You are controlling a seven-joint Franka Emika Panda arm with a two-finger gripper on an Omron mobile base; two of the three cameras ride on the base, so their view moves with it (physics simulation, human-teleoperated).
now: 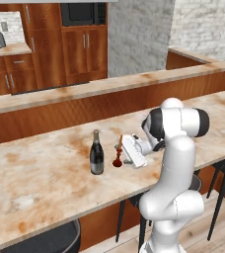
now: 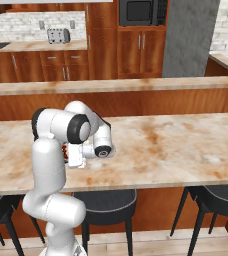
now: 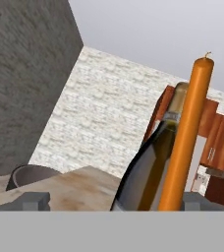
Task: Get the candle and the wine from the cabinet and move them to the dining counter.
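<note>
Beige marbled dining counter (image 1: 45,173) now carries both the wine (image 1: 96,154) and the candle (image 1: 118,157), the wine upright and the candle leaning, just apart, with your gripper (image 1: 126,154) wide around the candle's right side, gripping nothing, so next back it away cleanly.

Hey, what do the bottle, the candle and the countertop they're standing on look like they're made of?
Wine bottle: dark glossy glass, judging by its sheen, with a pale foil-like top. Candle: smooth matte orange, likely wax, with a wick tip; its dark red holder's material is unclear. Dining counter: beige marbled stone look with rusty stains, reddish wood front.
</note>
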